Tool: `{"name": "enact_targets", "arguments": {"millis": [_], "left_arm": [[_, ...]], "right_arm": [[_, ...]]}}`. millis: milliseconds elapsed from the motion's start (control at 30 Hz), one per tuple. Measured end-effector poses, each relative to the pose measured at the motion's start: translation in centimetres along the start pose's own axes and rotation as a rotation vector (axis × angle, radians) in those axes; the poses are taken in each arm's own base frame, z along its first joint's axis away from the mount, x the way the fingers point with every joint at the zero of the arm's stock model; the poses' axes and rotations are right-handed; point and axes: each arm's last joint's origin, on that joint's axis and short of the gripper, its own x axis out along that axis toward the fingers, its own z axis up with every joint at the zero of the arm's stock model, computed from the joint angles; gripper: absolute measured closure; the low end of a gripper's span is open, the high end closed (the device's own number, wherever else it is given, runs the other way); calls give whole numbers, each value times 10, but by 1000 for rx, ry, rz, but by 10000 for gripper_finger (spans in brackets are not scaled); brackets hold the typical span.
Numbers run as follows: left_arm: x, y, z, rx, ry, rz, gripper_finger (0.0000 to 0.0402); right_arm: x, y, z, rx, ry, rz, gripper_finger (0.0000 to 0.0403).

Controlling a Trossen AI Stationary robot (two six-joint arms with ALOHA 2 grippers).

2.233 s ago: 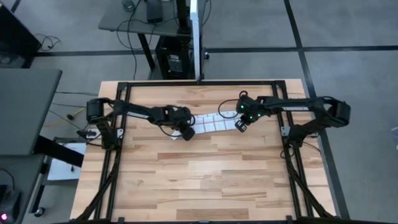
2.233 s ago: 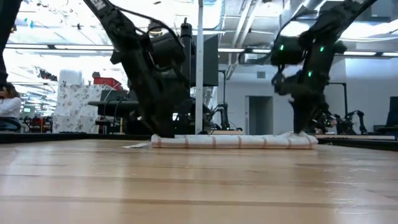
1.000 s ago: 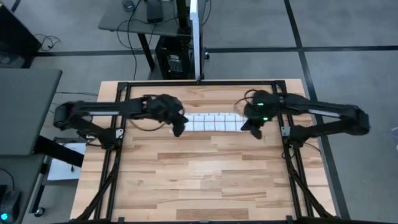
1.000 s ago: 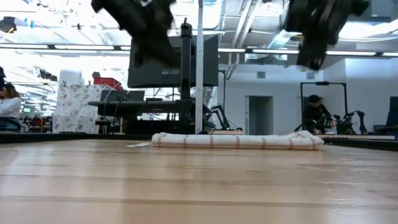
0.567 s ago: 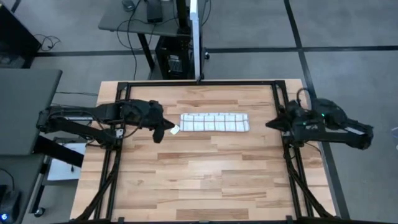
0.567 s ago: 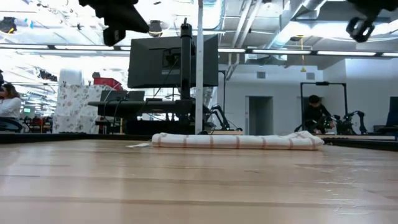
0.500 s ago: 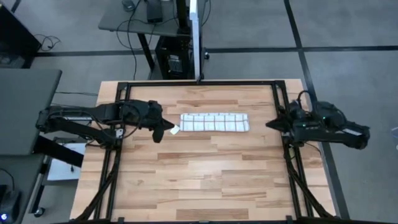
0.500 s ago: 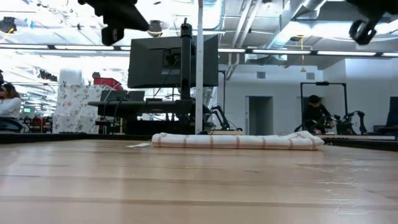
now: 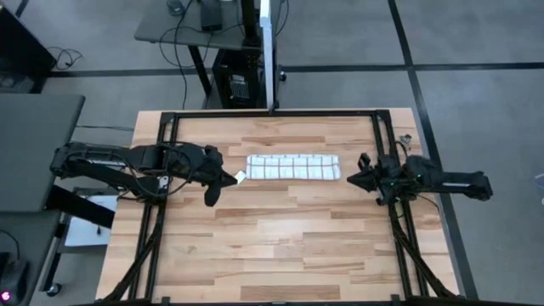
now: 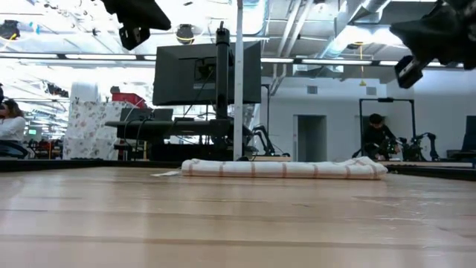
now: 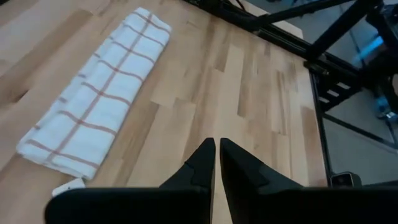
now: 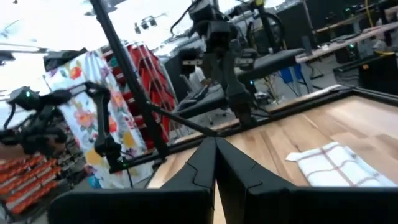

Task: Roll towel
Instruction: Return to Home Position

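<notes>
High view: towel (image 9: 293,167) lies rolled at desk's (image 9: 272,246) 12 o'clock. Left end effector (image 9: 212,195) at its 8, right end effector (image 9: 354,180) at its 4. Both are narrow and empty. Rolling looks done; only parking remains.

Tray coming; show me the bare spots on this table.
Widest: bare table between the towel and the edge away from the monitor post. A narrower strip lies on its post side. Crowded at the towel's ends: left tool and white scrap, right tool.

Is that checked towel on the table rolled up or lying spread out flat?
Rolled up. The towel lies as one long narrow bundle, rounded and raised in the low view.
</notes>
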Motion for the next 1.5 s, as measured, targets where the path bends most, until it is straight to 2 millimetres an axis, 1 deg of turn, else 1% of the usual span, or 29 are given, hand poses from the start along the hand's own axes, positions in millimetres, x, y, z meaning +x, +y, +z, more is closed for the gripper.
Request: {"name": "enact_targets", "arguments": {"millis": [67,233,400,533,633,767,867,1100,1200,1367,1433,1500], "left_arm": [[0,0,0,-1,4,-9,393],[0,-1,0,-28,10,-28,393],[0,-2,0,-23,6,-35,393],[1,-4,3,27,-43,-56,393],[6,-2,-1,76,-71,-65,393],[17,7,-21,125,-115,-80,393],[22,20,-47,128,-97,-66,393],[12,43,-100,119,-205,-108,393],[5,48,-113,142,-234,-123,393],[-2,55,-127,199,-303,-138,393],[-4,57,-133,223,-343,-146,393],[-2,62,-142,227,-343,-146,393]], "right_arm": [[0,-3,-7,-16,24,-9,403],[0,-4,-10,-102,54,-20,403],[0,-6,-15,-101,108,-39,403],[1,-7,-17,-96,129,-47,403],[1,-8,-18,-94,140,-51,403],[1,-8,-18,-94,141,-51,403],[1,-8,-18,-95,140,-51,403],[1,-8,-18,-96,141,-51,403],[1,-8,-18,-96,141,-51,403],[1,-8,-18,-96,141,-51,403],[1,-8,-18,-96,141,-51,403],[1,-8,-18,-96,141,-51,403]]}}
